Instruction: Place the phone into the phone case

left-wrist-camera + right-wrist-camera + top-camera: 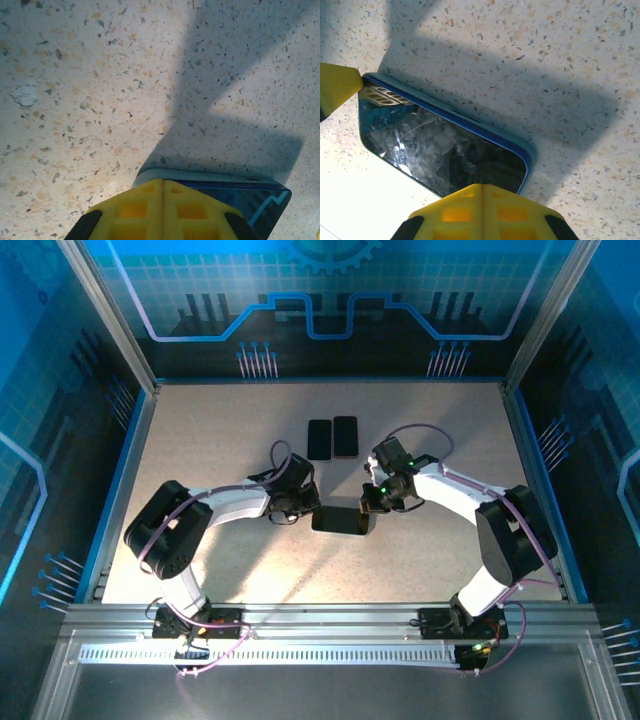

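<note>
Phone [343,520]: lies mid-table [200,440], screen up, between the two grippers.
Case [495,136]: its blue rim wraps the phone's edges; I cannot tell whether every corner is seated.
Left gripper [303,502]: yellow fingers [145,210] pressed together, pinching nothing. The tip sits at the phone's left end, and the right wrist view shows it touching a corner.
Right gripper [370,502]: fingers [460,215] pressed together, pinching nothing. The tip is at the phone's right end, over the glass edge.
Slabs: two dark ones [319,439] [345,436] lie side by side farther back, well apart from the phone.
</note>
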Controlling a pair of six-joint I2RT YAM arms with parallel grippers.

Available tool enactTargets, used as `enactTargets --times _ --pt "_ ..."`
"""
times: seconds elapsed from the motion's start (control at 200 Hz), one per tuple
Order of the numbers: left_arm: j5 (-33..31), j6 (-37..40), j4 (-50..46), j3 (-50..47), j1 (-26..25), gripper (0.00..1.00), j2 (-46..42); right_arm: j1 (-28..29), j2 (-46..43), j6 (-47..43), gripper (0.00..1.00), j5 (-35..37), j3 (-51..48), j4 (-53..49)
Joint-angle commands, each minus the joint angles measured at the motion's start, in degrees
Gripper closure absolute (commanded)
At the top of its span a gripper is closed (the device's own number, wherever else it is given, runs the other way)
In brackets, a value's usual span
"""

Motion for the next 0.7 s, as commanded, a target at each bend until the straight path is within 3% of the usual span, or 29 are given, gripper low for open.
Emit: enactTargets --times 0.0,0.695 --pt "1.17 0.56 -0.41 0.90 -0.50 0.95 2.00 -1.06 1.44 -1.13 1.00 -0.69 0.16 0.20" --pt "1.25 -0.43 -0.41 -2.45 -0.46 0.96 4.17 -1.78 6.19 -2.89 1.00 2.14 1.82 -0.46"
